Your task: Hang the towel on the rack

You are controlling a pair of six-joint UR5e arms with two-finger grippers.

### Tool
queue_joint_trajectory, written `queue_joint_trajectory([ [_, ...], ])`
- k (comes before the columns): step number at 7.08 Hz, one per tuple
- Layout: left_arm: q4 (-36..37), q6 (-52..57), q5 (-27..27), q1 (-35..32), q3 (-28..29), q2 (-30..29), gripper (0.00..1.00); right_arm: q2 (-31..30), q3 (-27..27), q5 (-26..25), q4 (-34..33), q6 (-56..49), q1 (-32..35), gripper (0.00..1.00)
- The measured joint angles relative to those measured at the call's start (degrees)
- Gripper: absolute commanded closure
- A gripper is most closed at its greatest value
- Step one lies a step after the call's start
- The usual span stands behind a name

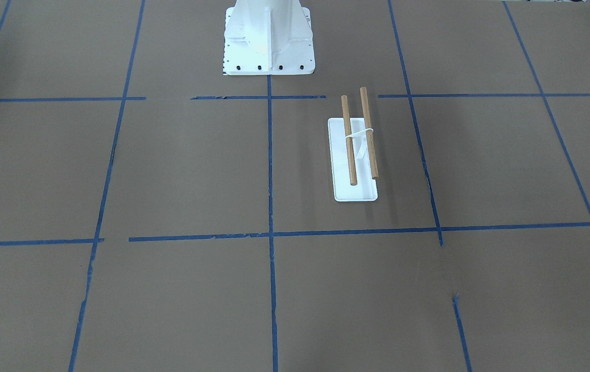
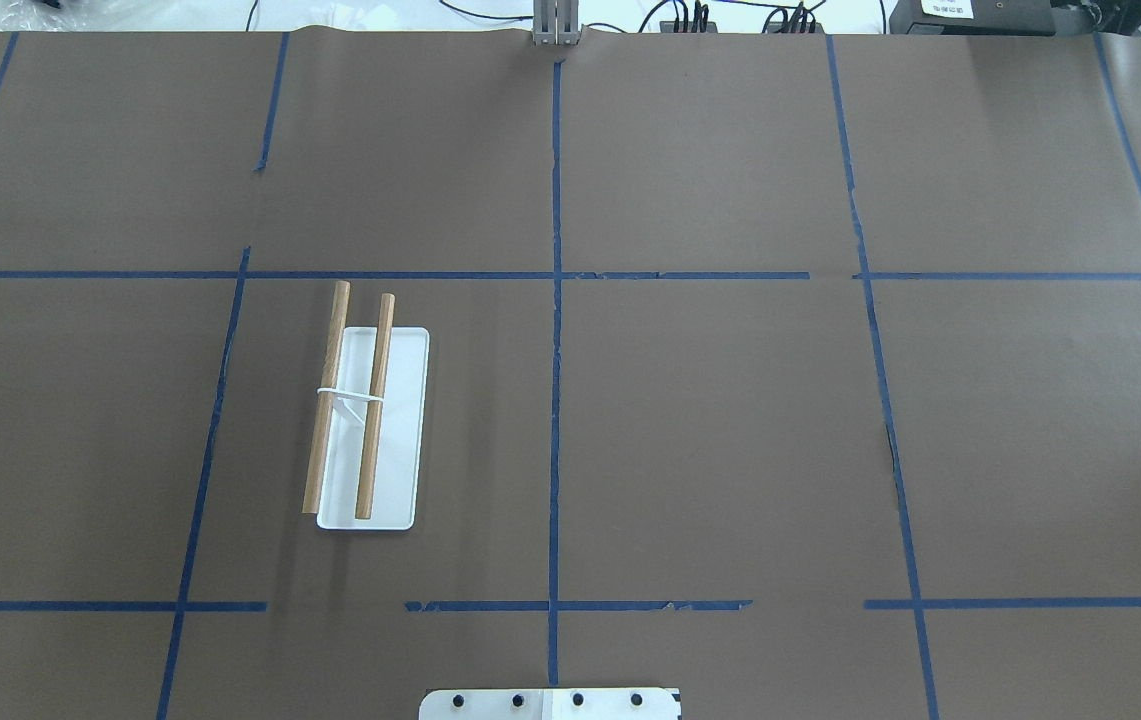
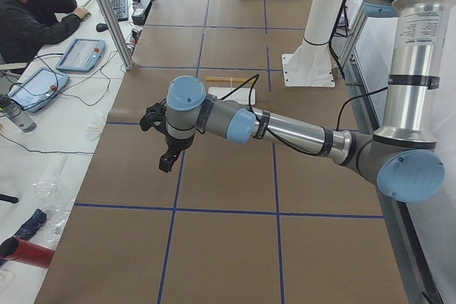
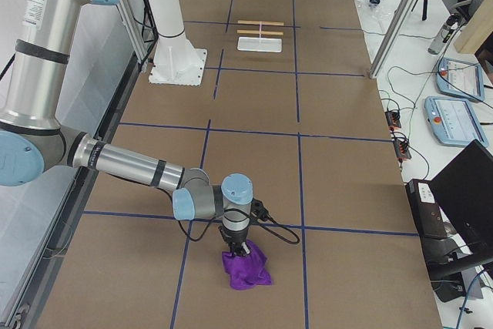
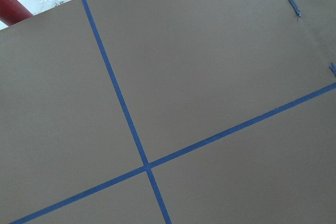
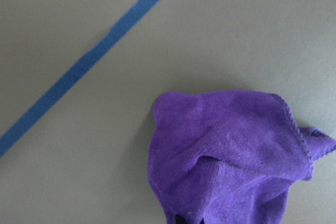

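The purple towel lies crumpled on the brown table at the end on my right; it fills the lower right of the right wrist view. My right gripper is down on the towel's top; it is shut. The rack, a white base with two wooden rods, stands on the left half of the table, seen also in the front view. My left gripper hangs above the table's left end, away from the rack; its state cannot be told.
The white robot base is at the table's middle edge. An operator sits at a side desk with tablets. A red bottle lies off the table. Blue tape lines cross the brown surface.
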Motion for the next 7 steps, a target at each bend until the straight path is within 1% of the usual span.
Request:
queue_joint_trajectory([
  [1,0.00,0.00,0.00,0.00,-0.05,-0.03,0.00,0.54,3.95,0.08,-4.26,-0.17,0.36,1.00],
  [2,-0.24,-0.26,-0.02,0.00,-0.20,-0.09,0.00,1.58,9.19,0.14,-9.72,-0.26,0.94,1.00],
  [3,-1.64,-1.49,-0.06,0.00,-0.41,-0.17,0.00,3.68,14.47,0.31,-15.30,-0.26,1.60,1.00],
  [4,-4.16,-4.30,-0.07,0.02,-0.55,-0.26,0.00,7.05,18.45,0.77,-20.70,-0.10,1.93,1.00],
  [5,-6.96,-7.73,-0.11,0.11,-0.76,-0.44,0.00,11.88,20.57,2.57,-25.46,0.22,1.88,1.00],
  [6,-9.21,-9.86,-0.53,0.69,-1.07,-0.71,0.00,16.70,21.35,6.16,-28.31,1.35,1.59,1.00],
  [7,-10.23,-12.10,-1.34,2.37,-1.27,-1.58,0.00,20.53,21.65,9.86,-29.48,4.43,0.79,1.00],
])
